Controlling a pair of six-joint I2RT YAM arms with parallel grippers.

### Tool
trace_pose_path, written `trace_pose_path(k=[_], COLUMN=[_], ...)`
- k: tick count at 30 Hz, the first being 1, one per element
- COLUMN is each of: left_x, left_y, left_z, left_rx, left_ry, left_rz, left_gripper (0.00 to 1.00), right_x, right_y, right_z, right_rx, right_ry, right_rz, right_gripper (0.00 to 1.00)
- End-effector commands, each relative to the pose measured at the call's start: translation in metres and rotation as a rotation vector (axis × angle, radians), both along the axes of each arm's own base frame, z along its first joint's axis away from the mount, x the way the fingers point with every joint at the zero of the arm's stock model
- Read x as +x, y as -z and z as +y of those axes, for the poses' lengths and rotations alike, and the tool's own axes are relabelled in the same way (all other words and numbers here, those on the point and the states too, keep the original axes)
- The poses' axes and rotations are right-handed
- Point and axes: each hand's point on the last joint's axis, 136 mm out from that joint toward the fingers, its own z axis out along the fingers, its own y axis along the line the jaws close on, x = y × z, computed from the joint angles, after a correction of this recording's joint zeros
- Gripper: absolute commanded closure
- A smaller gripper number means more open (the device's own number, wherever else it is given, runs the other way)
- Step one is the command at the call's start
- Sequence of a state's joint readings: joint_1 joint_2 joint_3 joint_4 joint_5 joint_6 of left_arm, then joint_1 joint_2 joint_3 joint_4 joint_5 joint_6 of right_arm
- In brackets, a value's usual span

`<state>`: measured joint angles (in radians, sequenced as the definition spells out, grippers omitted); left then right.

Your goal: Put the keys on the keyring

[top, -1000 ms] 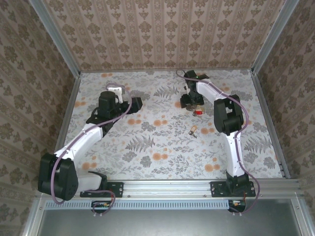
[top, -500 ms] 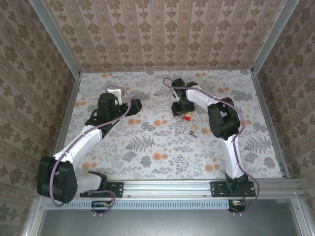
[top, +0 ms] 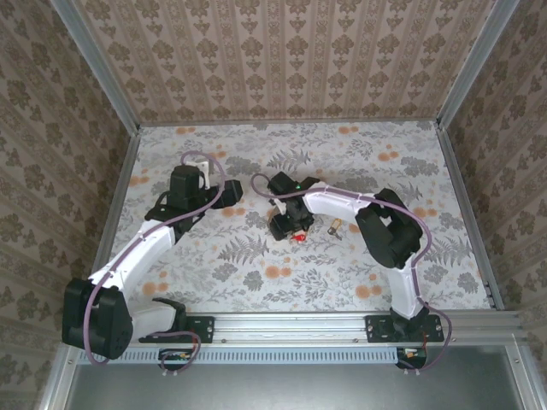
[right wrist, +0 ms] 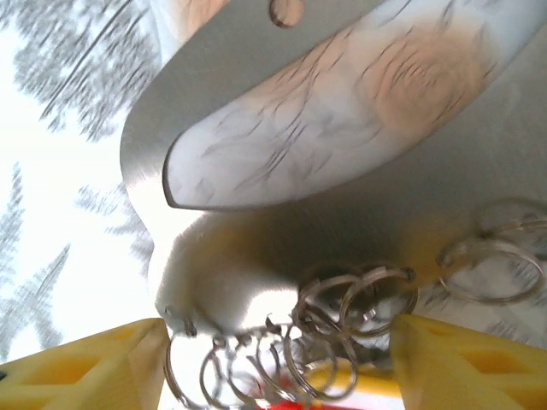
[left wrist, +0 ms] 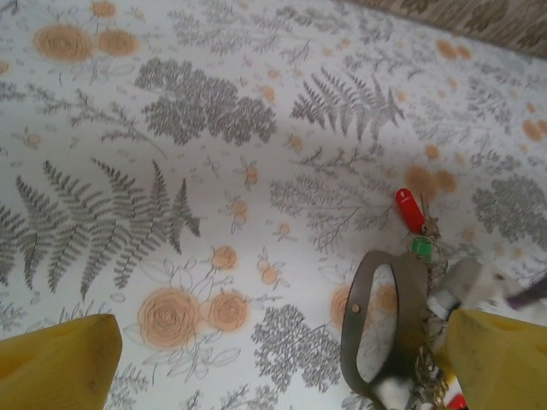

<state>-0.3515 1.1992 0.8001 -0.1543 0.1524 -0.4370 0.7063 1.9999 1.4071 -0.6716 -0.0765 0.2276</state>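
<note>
The keyring [right wrist: 256, 111] is a flat grey oval loop with a chain of small wire rings [right wrist: 342, 316]. My right gripper [right wrist: 278, 350] is part open around that chain, with red and yellow tags just below. In the top view this gripper [top: 286, 224] sits mid-table with a red-tagged key [top: 299, 236] hanging at it. From the left wrist I see the loop [left wrist: 380, 325], a red tag [left wrist: 408, 209] and a green tag [left wrist: 420, 248] beside my right fingertip. My left gripper [left wrist: 282, 376] is open and holds nothing, just left of the loop [top: 232, 193]. A brass key [top: 336, 226] lies apart to the right.
The floral table [top: 256, 273] is walled at the back and both sides by patterned panels [top: 282, 60]. A metal rail [top: 291, 325] runs along the near edge by the arm bases. The right arm's elbow [top: 389, 226] rises close to the brass key.
My right gripper has moved the keyring and its tagged keys left and nearer, up to the left gripper. The left gripper has shifted slightly nearer. The brass key stayed put.
</note>
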Motion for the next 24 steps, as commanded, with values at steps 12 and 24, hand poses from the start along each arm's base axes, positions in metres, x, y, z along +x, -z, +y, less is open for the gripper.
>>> trace_pose_path(k=[12,24], left_x=[-0.015,-0.032], left_y=[0.065,0.069], left_z=[-0.08,-0.112], left_rx=[0.205,0.179], left_ry=[0.273,0.422], left_rz=[0.274,0.294], left_gripper=[0.17,0.5], right_x=[-0.037,0.0], right_y=[-0.037,-0.059], right_z=[-0.133,-0.107], right_rx=[0.06,0.248], right_ry=[0.276,0.17], right_rz=[-0.029,-0.146], right_gripper=[0.23,0.32])
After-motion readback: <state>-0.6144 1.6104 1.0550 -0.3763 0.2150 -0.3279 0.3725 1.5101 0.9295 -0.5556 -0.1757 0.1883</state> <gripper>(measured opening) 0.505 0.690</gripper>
